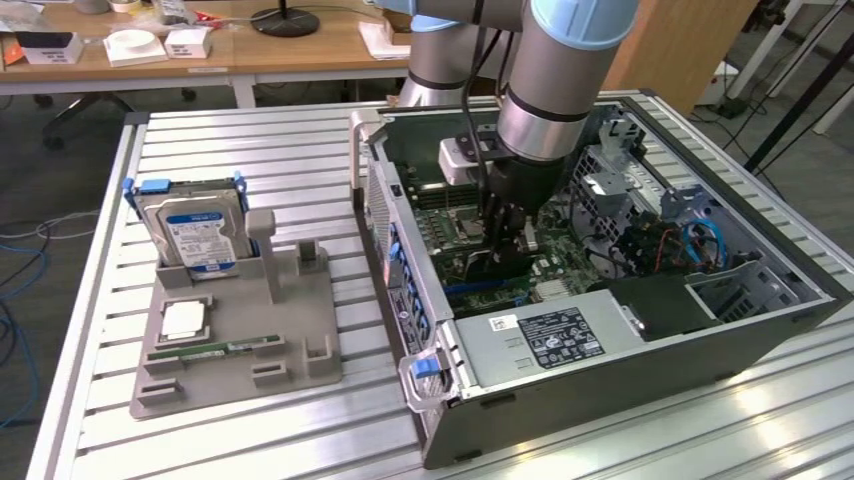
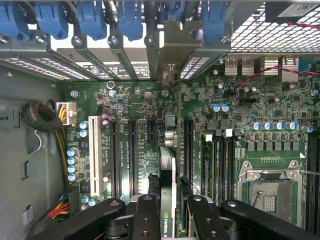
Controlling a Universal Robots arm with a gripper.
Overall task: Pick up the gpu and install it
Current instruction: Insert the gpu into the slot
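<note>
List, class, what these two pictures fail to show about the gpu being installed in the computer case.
- Exterior view: the gpu is mostly hidden behind the arm and tool.
- Wrist view: the gpu's lower edge and its slot are hidden by the card itself.
- Wrist view: whether its bracket is seated cannot be told.

GPU (image 2: 168,170): thin dark card, black face, silvery bracket at far end by the case's rear slots. Stands on edge, upright over the green motherboard (image 2: 130,107), among expansion slots.
</note>
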